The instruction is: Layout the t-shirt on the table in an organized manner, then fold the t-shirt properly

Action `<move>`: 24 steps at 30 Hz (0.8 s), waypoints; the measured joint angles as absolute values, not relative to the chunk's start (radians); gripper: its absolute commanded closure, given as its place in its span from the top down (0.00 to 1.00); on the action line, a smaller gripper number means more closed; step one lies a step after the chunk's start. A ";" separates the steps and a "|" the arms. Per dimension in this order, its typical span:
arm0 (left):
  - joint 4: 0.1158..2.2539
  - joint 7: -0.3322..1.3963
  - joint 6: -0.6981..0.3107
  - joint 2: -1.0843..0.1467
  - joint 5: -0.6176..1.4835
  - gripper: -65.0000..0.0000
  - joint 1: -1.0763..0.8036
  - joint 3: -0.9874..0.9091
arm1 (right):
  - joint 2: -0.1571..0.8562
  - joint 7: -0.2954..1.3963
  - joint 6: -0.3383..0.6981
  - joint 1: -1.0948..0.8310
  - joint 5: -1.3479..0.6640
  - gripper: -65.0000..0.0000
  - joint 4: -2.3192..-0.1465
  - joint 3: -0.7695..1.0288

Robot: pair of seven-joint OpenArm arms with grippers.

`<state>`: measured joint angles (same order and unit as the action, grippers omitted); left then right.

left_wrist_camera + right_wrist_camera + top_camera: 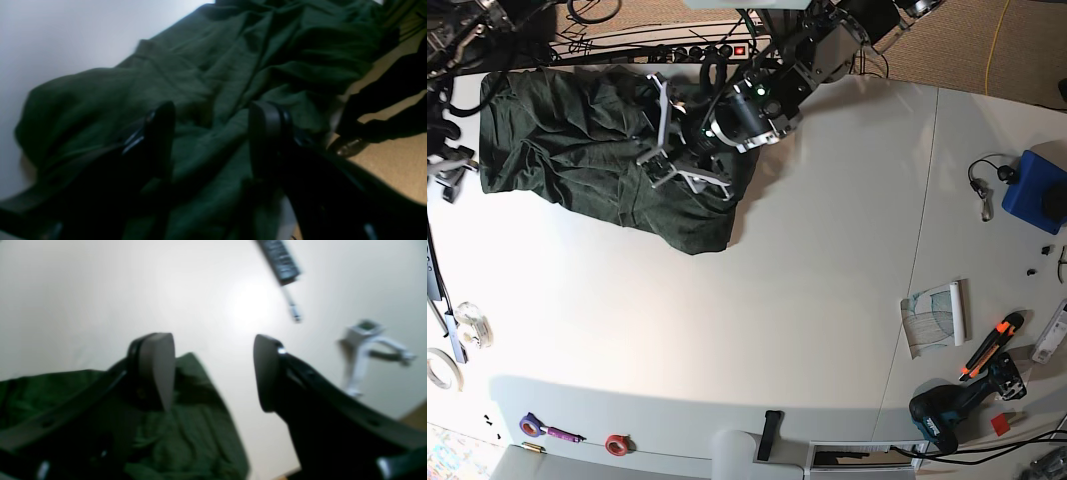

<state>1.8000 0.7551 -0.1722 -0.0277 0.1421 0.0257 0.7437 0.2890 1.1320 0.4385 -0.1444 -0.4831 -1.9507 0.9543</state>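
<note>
The t-shirt (567,140), dark green and rumpled, lies on the tabletop (807,280) at the upper left of the base view, close to the back edge. The left arm (767,90) reaches over its right part and hides a strip of cloth there.

In the left wrist view the left gripper (213,133) is spread wide, its fingers (161,133) standing over the t-shirt (233,66), with folds of cloth showing between and below them. The picture is too dark and blurred to tell whether the fingers touch the cloth.

The right gripper (213,373) is also released, holding nothing. One of its fingers (156,366) hangs over a corner of the t-shirt (186,433), and the other over bare tabletop (100,290). The gripper bodies cut off the lower part of the shirt in both wrist views. I cannot find the right gripper for certain in the base view.
</note>
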 measured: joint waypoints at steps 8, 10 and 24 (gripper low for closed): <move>1.800 0.755 -0.173 -0.028 0.143 0.54 0.023 0.738 | 0.398 1.218 0.486 -0.143 -0.754 0.57 -1.642 1.052; 1.800 0.755 -0.173 -0.028 0.142 0.55 0.023 0.738 | 0.423 1.272 0.517 -0.141 -0.848 0.57 -1.536 1.052; 1.800 0.755 -0.173 -0.033 0.142 0.55 0.023 0.738 | 0.587 1.409 0.697 -0.208 -1.188 0.57 -1.097 1.051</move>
